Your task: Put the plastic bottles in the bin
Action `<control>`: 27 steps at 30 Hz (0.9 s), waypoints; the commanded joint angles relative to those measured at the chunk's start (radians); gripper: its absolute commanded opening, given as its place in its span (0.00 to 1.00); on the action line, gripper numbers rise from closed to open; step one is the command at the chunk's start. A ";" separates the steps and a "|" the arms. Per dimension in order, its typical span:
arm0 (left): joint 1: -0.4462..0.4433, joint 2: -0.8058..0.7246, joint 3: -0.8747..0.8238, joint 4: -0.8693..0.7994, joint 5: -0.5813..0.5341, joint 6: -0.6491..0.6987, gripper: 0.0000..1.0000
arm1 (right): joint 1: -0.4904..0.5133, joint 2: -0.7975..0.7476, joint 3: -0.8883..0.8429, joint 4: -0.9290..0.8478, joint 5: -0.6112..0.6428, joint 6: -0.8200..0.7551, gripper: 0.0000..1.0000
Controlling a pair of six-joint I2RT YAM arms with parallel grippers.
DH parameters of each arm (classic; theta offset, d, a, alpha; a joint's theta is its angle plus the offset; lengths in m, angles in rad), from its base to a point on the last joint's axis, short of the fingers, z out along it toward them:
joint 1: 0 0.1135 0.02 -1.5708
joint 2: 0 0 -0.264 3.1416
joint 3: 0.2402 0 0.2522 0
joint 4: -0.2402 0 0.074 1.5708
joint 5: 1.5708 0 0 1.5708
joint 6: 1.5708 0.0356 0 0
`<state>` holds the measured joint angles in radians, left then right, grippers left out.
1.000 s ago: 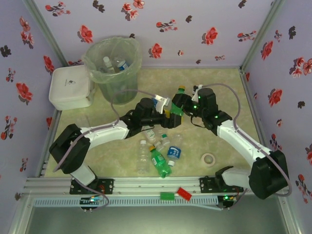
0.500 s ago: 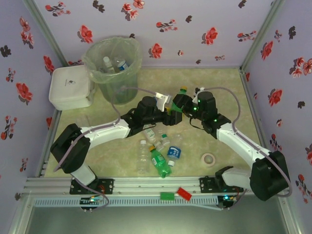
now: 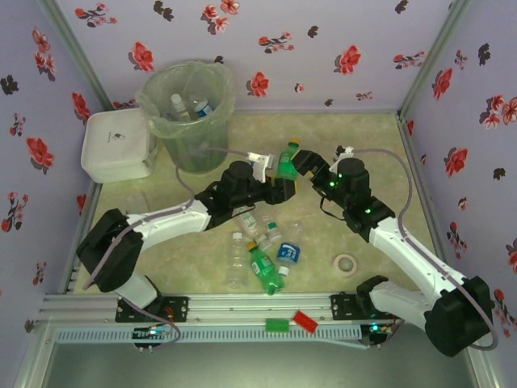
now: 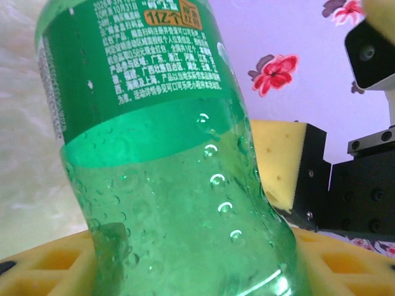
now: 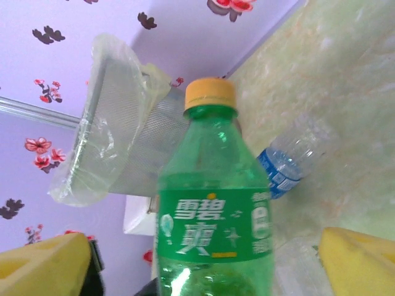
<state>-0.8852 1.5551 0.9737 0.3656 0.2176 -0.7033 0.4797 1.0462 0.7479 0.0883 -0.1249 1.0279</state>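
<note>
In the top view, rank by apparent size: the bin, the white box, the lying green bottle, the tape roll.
Round grey-green bin
White square lidded box
Green plastic bottle lying flat
Small beige tape roll

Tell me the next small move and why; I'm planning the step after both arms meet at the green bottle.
Probably draw the right gripper back from the green bottle. Its jaws stand open, pads off the bottle on either side, while the left gripper grips the bottle's lower body. Once clear, the left gripper could carry it to the bin.
</note>
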 commanded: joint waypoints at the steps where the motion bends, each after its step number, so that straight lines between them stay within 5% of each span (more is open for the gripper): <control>1: 0.002 -0.108 0.063 -0.161 -0.104 0.069 0.49 | -0.007 -0.014 -0.021 0.030 0.076 -0.039 1.00; 8: 0.060 -0.226 0.249 -0.470 -0.243 0.246 0.47 | -0.033 -0.002 0.007 -0.091 0.049 -0.132 1.00; 16: 0.316 -0.150 0.557 -0.629 -0.197 0.363 0.32 | -0.050 -0.001 0.020 -0.226 0.058 -0.210 1.00; 27: 0.646 0.056 0.740 -0.755 -0.101 0.343 0.35 | -0.068 -0.002 -0.009 -0.295 0.141 -0.259 1.00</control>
<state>-0.2993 1.5692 1.6501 -0.3077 0.0708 -0.3801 0.4225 1.0454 0.7433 -0.1818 -0.0349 0.8040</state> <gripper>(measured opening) 0.598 0.996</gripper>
